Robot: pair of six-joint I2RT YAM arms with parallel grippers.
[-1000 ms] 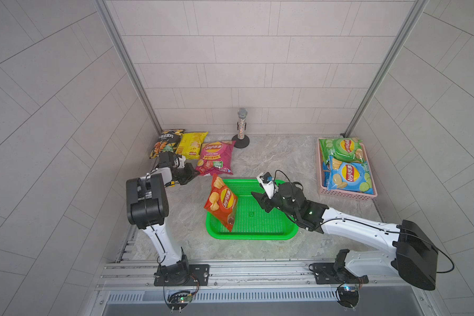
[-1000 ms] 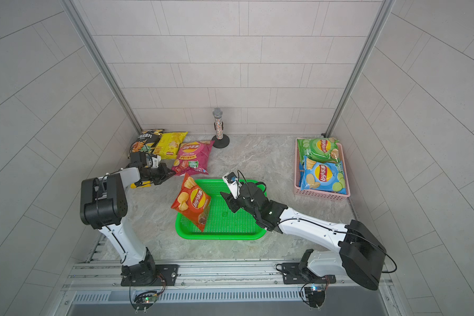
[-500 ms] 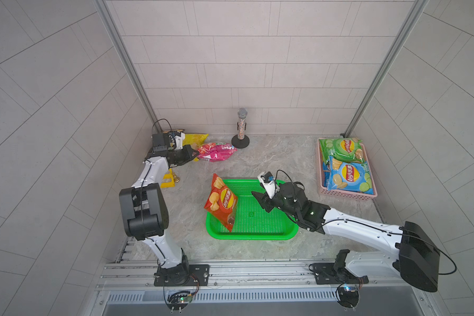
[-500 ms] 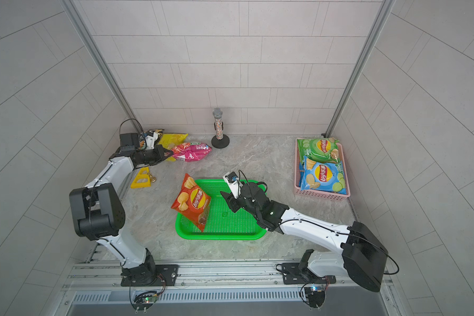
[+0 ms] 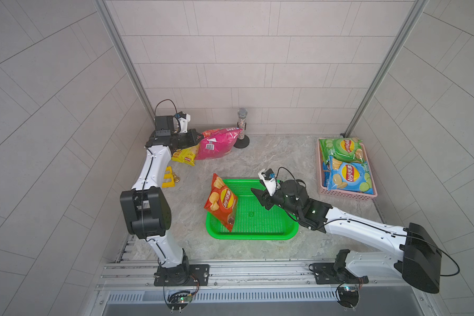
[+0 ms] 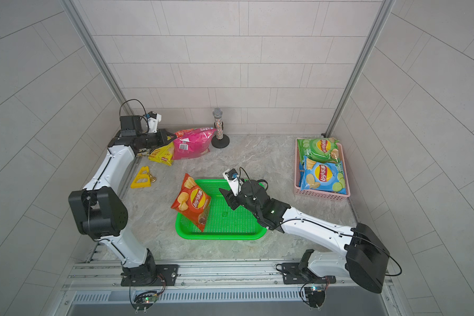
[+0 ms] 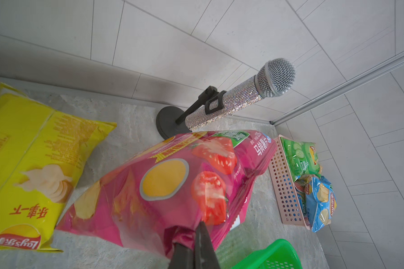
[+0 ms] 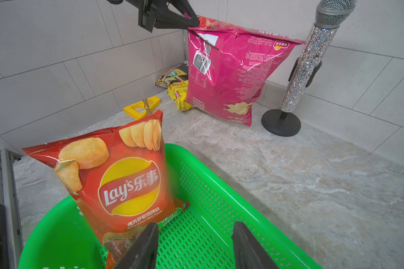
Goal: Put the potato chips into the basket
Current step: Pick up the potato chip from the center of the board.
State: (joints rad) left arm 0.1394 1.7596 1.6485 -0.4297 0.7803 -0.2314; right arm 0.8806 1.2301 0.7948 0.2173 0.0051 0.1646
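Left gripper (image 5: 199, 136) is clamping the magenta bag (image 5: 216, 145) by its top at upper left. I'm hovering the right gripper (image 5: 259, 199), jaws spread, over the green basket (image 5: 252, 235) mid-frame, red-orange bag (image 5: 222, 203) leaning at its left edge.

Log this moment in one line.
left gripper shut on magenta bag | right gripper open over green basket | red-orange bag leaning in basket

Bright, even light, soft shadows; wide-angle bending at edges, wrist foregrounds blurred
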